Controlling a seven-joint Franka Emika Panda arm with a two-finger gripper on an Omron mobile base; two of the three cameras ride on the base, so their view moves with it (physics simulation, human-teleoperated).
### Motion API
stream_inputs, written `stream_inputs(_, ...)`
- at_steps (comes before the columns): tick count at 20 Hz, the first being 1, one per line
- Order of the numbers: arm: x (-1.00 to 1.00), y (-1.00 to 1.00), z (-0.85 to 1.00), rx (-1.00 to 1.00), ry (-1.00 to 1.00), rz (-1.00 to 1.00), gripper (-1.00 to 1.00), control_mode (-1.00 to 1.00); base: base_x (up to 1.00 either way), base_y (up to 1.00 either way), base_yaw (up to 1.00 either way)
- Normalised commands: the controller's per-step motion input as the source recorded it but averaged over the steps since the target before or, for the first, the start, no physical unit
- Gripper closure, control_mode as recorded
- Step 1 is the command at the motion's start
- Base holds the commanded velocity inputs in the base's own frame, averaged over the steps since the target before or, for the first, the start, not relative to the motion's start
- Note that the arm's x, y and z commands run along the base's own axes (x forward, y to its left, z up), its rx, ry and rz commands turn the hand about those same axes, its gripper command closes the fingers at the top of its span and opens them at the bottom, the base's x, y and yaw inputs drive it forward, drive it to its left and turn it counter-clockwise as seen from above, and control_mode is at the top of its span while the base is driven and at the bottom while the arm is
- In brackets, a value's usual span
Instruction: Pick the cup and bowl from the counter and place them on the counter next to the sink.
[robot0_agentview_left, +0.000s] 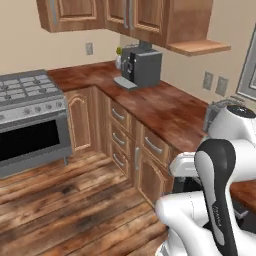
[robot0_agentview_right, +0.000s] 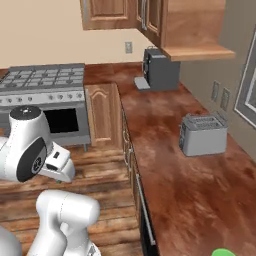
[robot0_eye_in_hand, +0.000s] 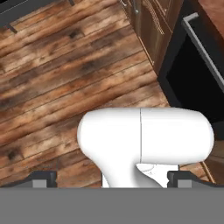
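cup (robot0_agentview_right: 223, 252) on counter (robot0_agentview_right: 175, 165) — tool (robot0_eye_in_hand: 112, 178) spread, apart

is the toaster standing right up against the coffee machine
No, in the right base view the toaster stands well apart from the coffee machine, with bare counter between them.

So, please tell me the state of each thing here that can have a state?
Two-finger gripper: open, holding nothing, pointing down at the wooden floor.
Small bright green cup: on the reddish-brown wood-grain counter, only its top visible.
Grey toaster: upright on the counter, slots look empty.
Dark grey coffee machine: upright on the counter.
Cabinet drawers: closed.
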Motion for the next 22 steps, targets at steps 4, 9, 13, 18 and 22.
stream_inputs(4, 0.0, 0.0, 0.0, 0.0, 0.0, 0.0, -1.0, 1.0, 0.0, 0.39, 0.73)
stream_inputs(9, 0.0, 0.0, 0.0, 0.0, 0.0, 0.0, -1.0, 1.0, 0.04, 0.43, 0.7)
stream_inputs(13, 0.0, 0.0, 0.0, 0.0, 0.0, 0.0, -1.0, 1.0, 0.2, 0.39, 0.68)
stream_inputs(18, 0.0, 0.0, 0.0, 0.0, 0.0, 0.0, -1.0, 1.0, 0.77, 0.15, 0.52)
stream_inputs(22, 0.0, 0.0, 0.0, 0.0, 0.0, 0.0, -1.0, 1.0, 1.0, 0.0, 0.26)
